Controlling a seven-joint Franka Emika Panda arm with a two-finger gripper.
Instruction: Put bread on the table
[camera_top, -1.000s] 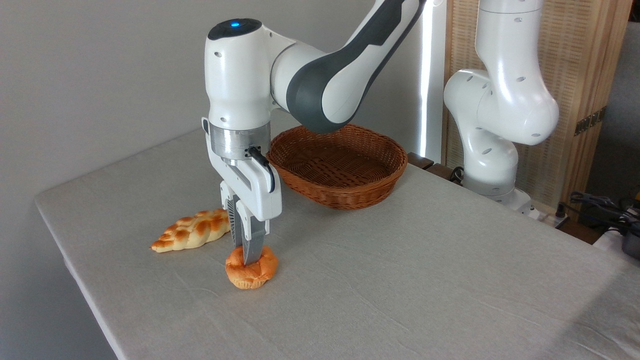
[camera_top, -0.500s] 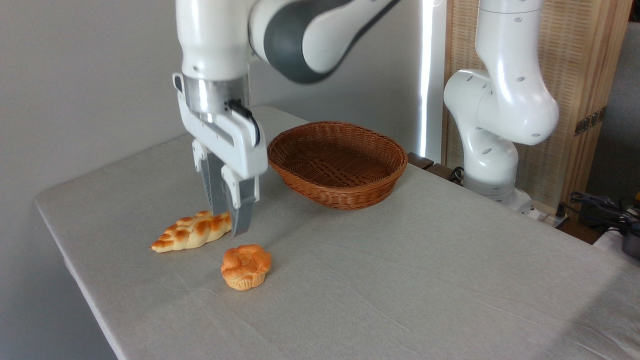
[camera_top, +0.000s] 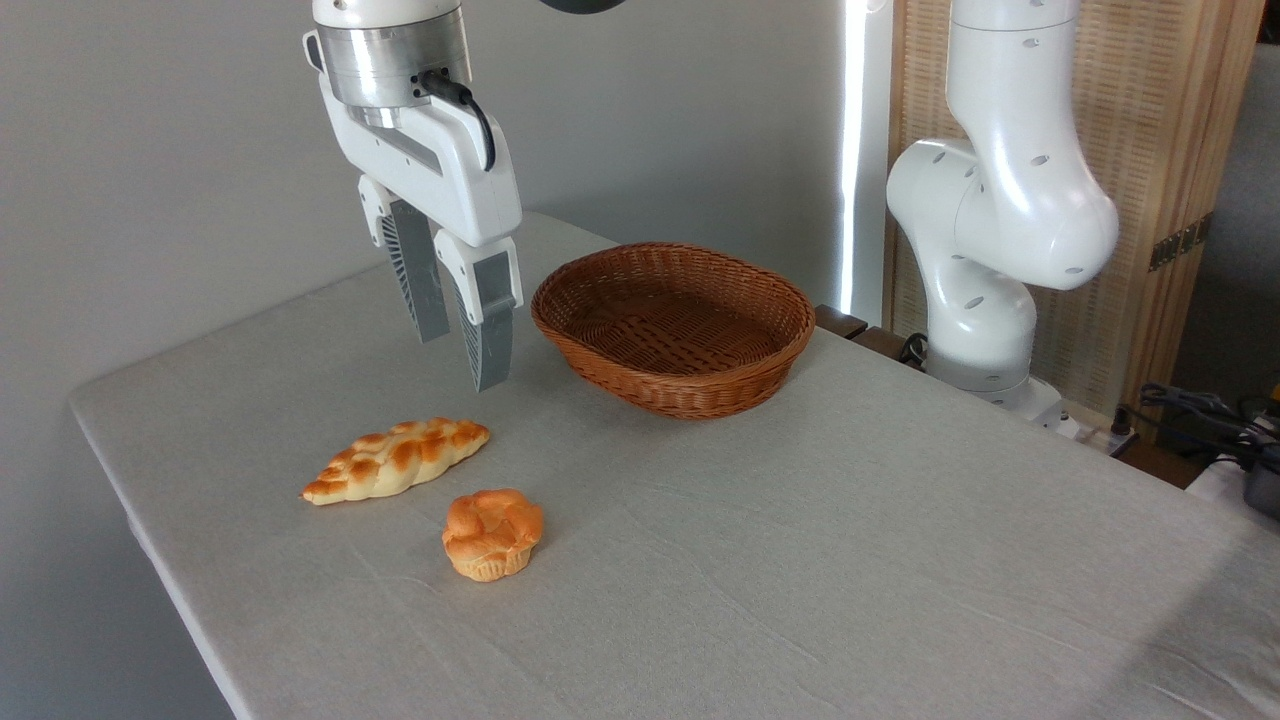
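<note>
The bread (camera_top: 493, 533) is sitting on the desk (camera_top: 800, 560), just in front of the braided loaf (camera_top: 396, 459). The tool (camera_top: 458, 358) is hanging above, released and empty; the task looks finished.

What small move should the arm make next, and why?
Probably just retreat a little higher and stop. The bun already sits on the table, outside the basket, near the loaf. The gripper hangs open and empty above them, so nothing seems left to place.
</note>
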